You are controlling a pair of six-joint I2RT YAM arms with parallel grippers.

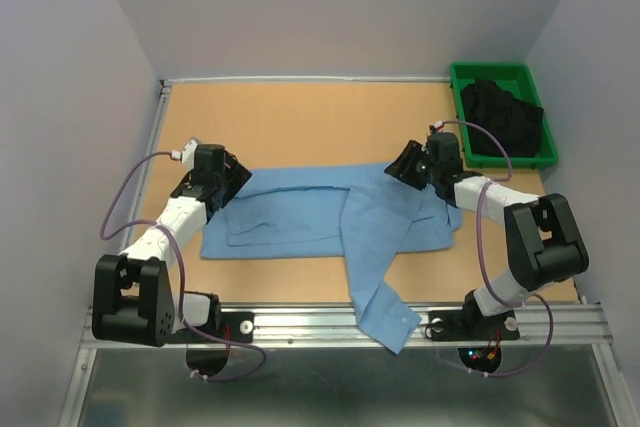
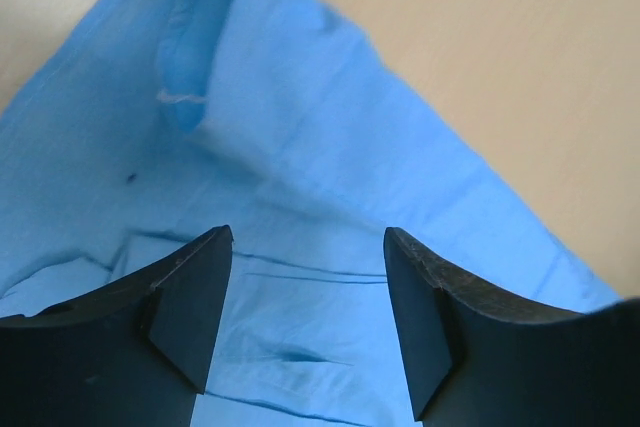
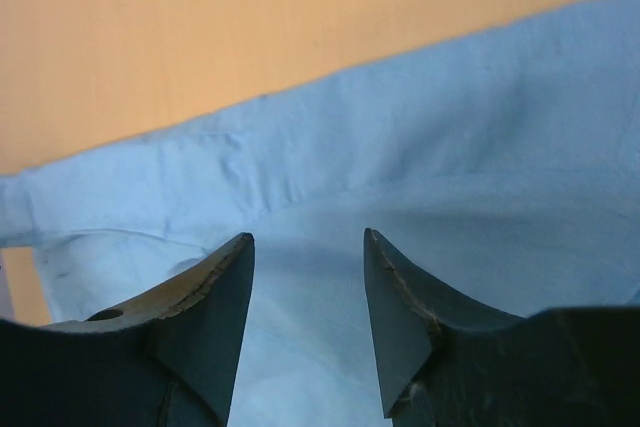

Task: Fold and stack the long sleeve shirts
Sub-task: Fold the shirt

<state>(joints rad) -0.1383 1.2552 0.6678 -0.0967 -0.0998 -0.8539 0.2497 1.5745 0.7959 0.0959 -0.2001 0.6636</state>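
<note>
This is a robotics lab test cell rather than a lived-in room. A bare light-brown wooden table [image 1: 320,117] is boxed in on three sides by plain pale-grey panel walls [image 1: 60,97]. A silver extruded-aluminium rail [image 1: 330,322] runs along the table's near edge. A white-and-black left robot arm [image 1: 165,222] and a matching right robot arm [image 1: 510,237] are bolted to it, with purple cables [image 1: 115,207] looping off them. A green plastic bin [image 1: 490,68] of black cloth [image 1: 505,122] stands at the far right corner.
</note>
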